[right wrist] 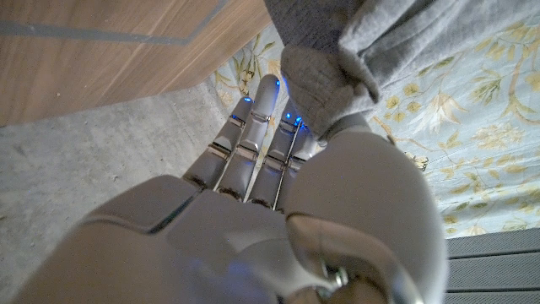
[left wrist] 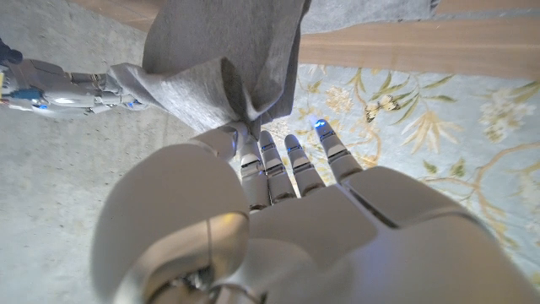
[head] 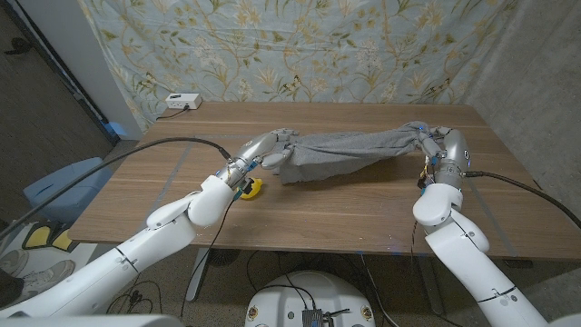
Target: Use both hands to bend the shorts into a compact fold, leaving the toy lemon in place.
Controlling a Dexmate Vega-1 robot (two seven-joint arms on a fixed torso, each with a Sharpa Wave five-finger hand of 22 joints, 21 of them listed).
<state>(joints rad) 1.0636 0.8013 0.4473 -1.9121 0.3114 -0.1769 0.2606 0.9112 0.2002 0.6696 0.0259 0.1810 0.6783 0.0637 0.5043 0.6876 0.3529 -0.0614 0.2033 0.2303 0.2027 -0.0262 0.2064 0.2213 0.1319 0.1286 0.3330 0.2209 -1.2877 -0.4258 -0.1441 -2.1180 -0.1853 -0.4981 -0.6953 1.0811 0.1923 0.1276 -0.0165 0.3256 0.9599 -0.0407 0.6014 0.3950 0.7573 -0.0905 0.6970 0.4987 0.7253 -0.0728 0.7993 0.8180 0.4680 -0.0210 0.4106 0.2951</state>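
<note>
The grey shorts (head: 349, 153) hang stretched above the wooden table (head: 363, 222) between both hands. My left hand (head: 265, 147) grips one end of the cloth, and a loose flap droops below it toward the table. My right hand (head: 438, 143) grips the other end, bunched at its fingers. In the left wrist view the shorts (left wrist: 228, 59) are pinched at the fingers (left wrist: 268, 165) of my left hand (left wrist: 287, 219). In the right wrist view a wad of shorts (right wrist: 333, 80) sits in my right hand (right wrist: 278, 194). The yellow toy lemon (head: 252, 188) lies on the table beside my left forearm.
A small white box (head: 182, 101) with a cable sits at the table's far left corner. A floral curtain (head: 300, 45) hangs behind the table. A blue and grey object (head: 54, 186) stands on the floor off the table's left side.
</note>
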